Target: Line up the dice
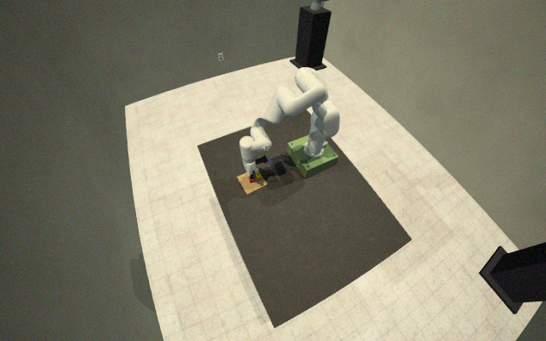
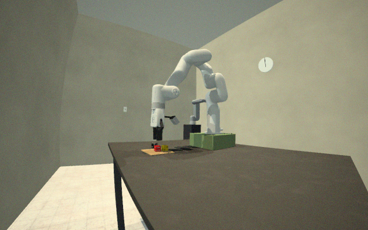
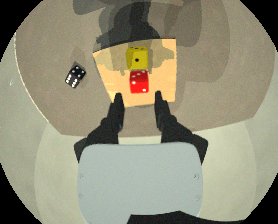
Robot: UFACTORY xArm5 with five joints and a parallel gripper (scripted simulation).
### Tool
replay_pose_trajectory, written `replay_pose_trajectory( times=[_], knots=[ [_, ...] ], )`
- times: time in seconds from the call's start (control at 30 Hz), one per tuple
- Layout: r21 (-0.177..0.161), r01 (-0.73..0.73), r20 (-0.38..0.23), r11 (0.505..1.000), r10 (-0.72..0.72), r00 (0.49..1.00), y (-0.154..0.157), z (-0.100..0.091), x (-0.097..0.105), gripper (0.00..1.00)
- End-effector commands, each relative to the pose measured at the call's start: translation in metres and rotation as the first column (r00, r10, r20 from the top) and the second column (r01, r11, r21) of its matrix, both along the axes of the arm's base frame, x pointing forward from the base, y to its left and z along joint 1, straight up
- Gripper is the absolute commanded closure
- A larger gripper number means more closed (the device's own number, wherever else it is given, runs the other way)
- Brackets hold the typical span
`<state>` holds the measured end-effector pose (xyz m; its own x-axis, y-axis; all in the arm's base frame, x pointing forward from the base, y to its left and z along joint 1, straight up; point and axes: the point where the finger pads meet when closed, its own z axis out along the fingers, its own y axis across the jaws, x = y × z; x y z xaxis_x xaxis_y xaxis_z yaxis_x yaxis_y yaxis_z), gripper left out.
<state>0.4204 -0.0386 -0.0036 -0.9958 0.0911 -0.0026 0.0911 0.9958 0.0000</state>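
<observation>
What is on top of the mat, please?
On the mat sit the red die and yellow die. The mat beneath them is mostly bare.

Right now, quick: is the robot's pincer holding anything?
Pincer: open and holding nothing, raised above the red die.
</observation>
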Motion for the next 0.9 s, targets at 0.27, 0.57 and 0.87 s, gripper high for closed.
replay_pose_trajectory(
  times=[0.27, 0.57, 0.87],
  knots=[
    [0.000, 0.000, 0.001, 1.000, 0.000, 1.000, 0.000, 0.031, 0.000, 0.53],
    [0.000, 0.000, 0.001, 1.000, 0.000, 1.000, 0.000, 0.031, 0.000, 0.00],
    [0.000, 0.000, 0.001, 1.000, 0.000, 1.000, 0.000, 0.031, 0.000, 0.00]
  ],
)
